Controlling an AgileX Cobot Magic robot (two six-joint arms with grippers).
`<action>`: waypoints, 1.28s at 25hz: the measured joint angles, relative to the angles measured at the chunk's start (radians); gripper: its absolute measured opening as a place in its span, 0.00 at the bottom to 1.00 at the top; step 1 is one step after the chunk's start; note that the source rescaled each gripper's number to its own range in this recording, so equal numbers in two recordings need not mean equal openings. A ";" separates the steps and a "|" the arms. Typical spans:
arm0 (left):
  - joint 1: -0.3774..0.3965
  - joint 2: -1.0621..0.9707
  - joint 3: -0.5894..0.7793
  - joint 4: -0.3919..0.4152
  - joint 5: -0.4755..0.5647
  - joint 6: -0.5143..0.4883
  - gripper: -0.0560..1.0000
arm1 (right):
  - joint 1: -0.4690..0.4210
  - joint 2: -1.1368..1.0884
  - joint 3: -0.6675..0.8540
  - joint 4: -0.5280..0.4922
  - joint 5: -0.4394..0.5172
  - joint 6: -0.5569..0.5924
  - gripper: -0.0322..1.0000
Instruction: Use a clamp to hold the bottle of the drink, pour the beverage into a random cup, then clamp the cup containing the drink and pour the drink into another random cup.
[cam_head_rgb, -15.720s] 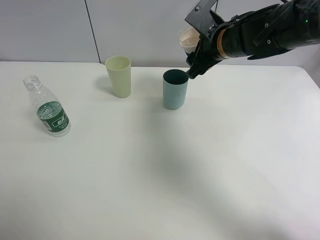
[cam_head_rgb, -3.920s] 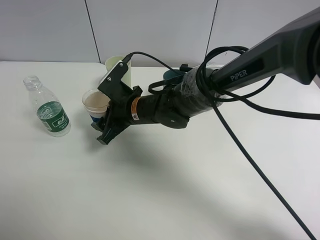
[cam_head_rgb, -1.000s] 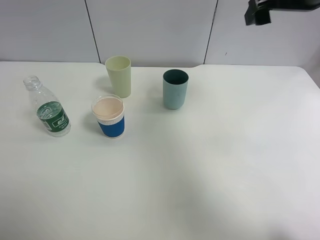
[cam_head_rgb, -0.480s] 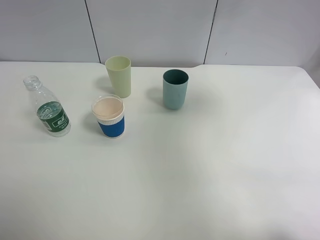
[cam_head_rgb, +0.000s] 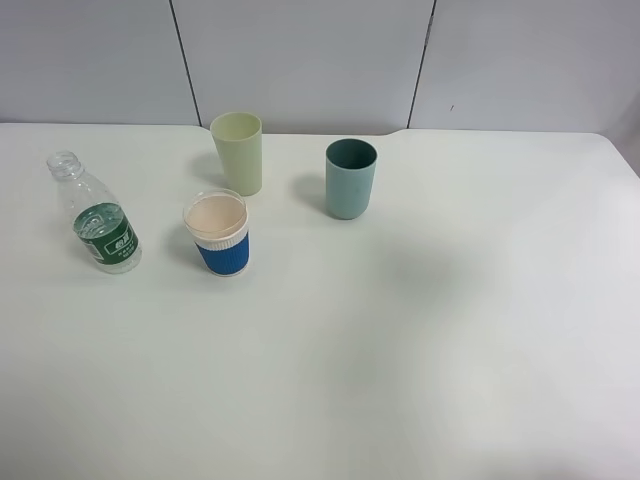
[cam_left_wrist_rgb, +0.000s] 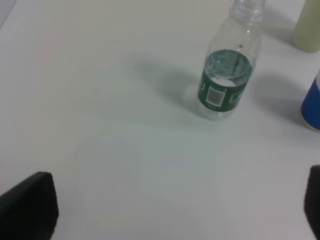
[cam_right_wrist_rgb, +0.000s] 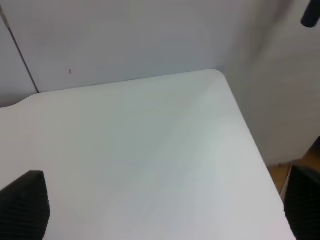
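Note:
A clear, uncapped bottle with a green label (cam_head_rgb: 96, 214) stands at the table's left; it also shows in the left wrist view (cam_left_wrist_rgb: 225, 75). A blue-sleeved paper cup (cam_head_rgb: 220, 236) with a pale inside stands to its right and shows at the left wrist view's edge (cam_left_wrist_rgb: 312, 102). A pale yellow-green cup (cam_head_rgb: 238, 152) and a teal cup (cam_head_rgb: 350, 178) stand behind. Neither arm shows in the exterior view. My left gripper (cam_left_wrist_rgb: 170, 212) is open and empty, apart from the bottle. My right gripper (cam_right_wrist_rgb: 162, 210) is open and empty, facing the table's far right corner.
The white table (cam_head_rgb: 420, 330) ends at a grey panelled wall behind. The right wrist view shows the table's rounded far right corner (cam_right_wrist_rgb: 217, 75) with floor beyond its right edge.
The right arm set the blue cup down beside the bottle, withdrew to the upper right, and has left the exterior view. The cups and bottle have not moved in the last second.

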 joint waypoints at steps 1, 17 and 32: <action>0.000 0.000 0.000 0.000 0.000 0.000 1.00 | -0.003 -0.044 0.022 0.005 0.000 -0.007 0.84; 0.000 0.000 0.000 0.000 0.000 0.000 1.00 | -0.004 -0.545 0.224 0.022 0.090 -0.076 0.84; 0.000 0.000 0.000 0.000 0.000 0.000 1.00 | -0.004 -0.632 0.383 0.143 0.292 -0.110 0.84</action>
